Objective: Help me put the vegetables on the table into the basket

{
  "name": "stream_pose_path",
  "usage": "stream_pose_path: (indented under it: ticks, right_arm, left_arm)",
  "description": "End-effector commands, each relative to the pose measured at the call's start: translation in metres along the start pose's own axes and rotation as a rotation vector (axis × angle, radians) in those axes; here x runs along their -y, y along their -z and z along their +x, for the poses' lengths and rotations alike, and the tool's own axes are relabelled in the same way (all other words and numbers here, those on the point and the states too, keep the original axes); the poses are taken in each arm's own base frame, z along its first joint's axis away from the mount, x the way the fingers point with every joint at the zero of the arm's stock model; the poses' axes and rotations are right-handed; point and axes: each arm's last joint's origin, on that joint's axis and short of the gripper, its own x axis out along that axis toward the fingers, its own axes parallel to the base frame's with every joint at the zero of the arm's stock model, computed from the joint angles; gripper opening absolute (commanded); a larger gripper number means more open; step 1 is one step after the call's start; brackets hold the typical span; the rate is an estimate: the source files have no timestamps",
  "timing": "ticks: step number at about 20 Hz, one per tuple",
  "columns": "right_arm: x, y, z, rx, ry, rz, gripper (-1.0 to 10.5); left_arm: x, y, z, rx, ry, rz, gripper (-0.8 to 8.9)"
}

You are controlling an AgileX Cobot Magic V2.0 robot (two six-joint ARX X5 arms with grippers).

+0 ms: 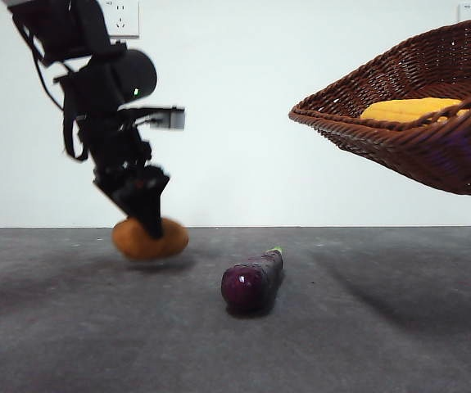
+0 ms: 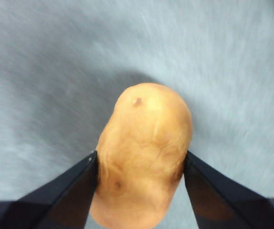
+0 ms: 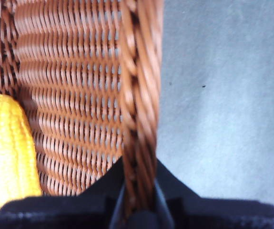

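I have the potato [image 2: 144,152] pinched across its middle by the left gripper [image 2: 139,167], just off the table [image 1: 382,327], beside the eggplant [image 1: 253,280]. It looks firm, smooth and rounded, so it could roll out. The right gripper [image 3: 139,195] clamps the basket [image 3: 139,95] rim, holding it raised with the corn [image 1: 411,109] inside.

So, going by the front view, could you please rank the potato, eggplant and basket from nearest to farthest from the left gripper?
1. Potato: clamped between the jaws of the left gripper, just off the table.
2. Eggplant: lying on the table, toward the basket's side of the gripper.
3. Basket: farthest, held up in the air by the right gripper, with the corn inside.
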Motion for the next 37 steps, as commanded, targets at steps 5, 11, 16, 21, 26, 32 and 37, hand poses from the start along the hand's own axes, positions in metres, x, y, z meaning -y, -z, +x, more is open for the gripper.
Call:
stream_pose_path:
  ticks: [5, 11, 16, 21, 26, 32, 37]
  right_arm:
    - [0.000, 0.001, 0.002, -0.008, -0.006, 0.019, -0.1]
    - [0.000, 0.001, 0.002, -0.005, -0.006, 0.031, -0.1]
    - [-0.001, -0.002, 0.002, 0.027, -0.048, 0.032, -0.1]
    - [-0.003, -0.006, 0.005, 0.032, -0.074, 0.035, -0.1]
    - [-0.005, -0.011, 0.014, 0.003, -0.135, 0.033, -0.1]
    - [-0.009, -0.013, 0.015, -0.005, -0.264, 0.030, -0.1]
    - [-0.009, -0.011, 0.015, -0.016, -0.270, 0.027, -0.1]
  left_arm:
    - [-0.023, -0.050, -0.070, 0.158, -0.025, -0.285, -0.06]
    - [-0.017, -0.072, -0.135, 0.358, 0.246, -0.469, -0.06]
    - [0.030, -0.077, -0.150, 0.267, 0.475, -0.383, -0.06]
    - [0.075, -0.087, -0.159, 0.214, 0.559, -0.282, -0.06]
    - [0.108, -0.102, -0.162, 0.231, 0.553, -0.239, -0.06]
    - [0.119, -0.117, -0.164, 0.291, 0.339, -0.407, 0.00]
    - [0.117, -0.118, -0.163, 0.300, 0.268, -0.455, 2.42]
